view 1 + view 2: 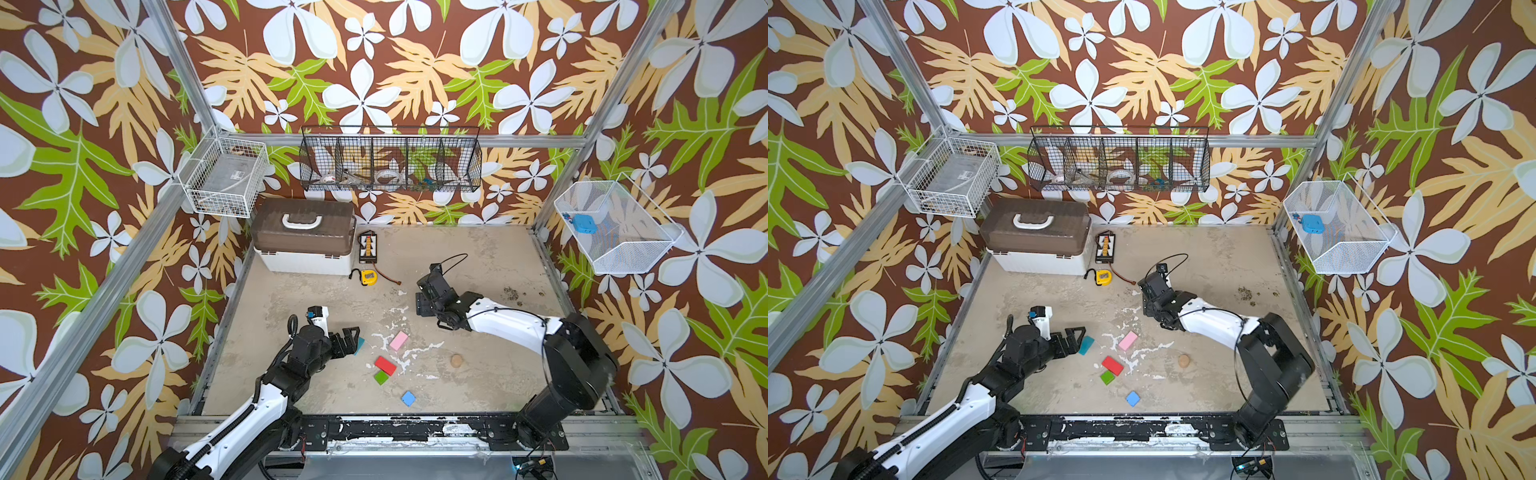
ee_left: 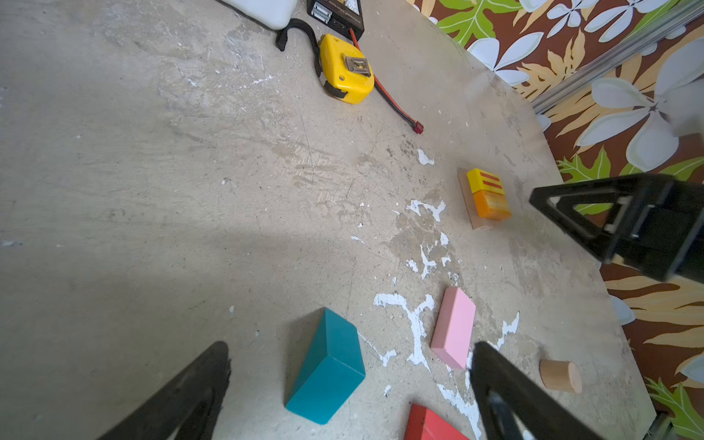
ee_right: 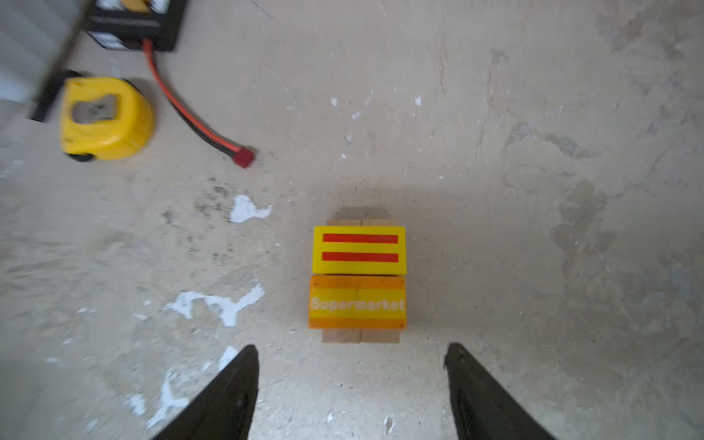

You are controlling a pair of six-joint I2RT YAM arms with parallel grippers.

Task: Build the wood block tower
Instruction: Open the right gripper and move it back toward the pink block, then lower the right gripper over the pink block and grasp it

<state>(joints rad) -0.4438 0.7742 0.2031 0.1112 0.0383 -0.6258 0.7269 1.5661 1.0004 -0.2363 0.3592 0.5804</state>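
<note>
The right fingers (image 3: 228, 396) stand wide apart and hold nothing. They hang over the started tower (image 3: 358, 278), which stands on the desk (image 3: 533, 114) behind the pink block (image 1: 398, 340) and a little to its right. In the left wrist view the tower (image 2: 487, 198) is right of centre. Two plain wood planks (image 3: 360, 337) lie side by side, and on them a yellow block (image 3: 359, 249) with two red stripes touches an orange block (image 3: 357, 303) marked "Supermarket". In both top views the right arm hides it.

The left fingers (image 2: 190, 400) are also spread wide and empty. The teal block (image 2: 327, 365) lies between their tips, just left of the pink block (image 2: 455, 327), and neither finger touches it.

In front of the pink block lie the red block (image 1: 385, 365), then the green block (image 1: 381, 377), then the blue block (image 1: 408, 398) farthest off. The wood disc (image 1: 457, 360) sits to the pink block's right, well apart. The yellow tape measure (image 1: 368, 277) rests far behind the pink block, slightly left.
</note>
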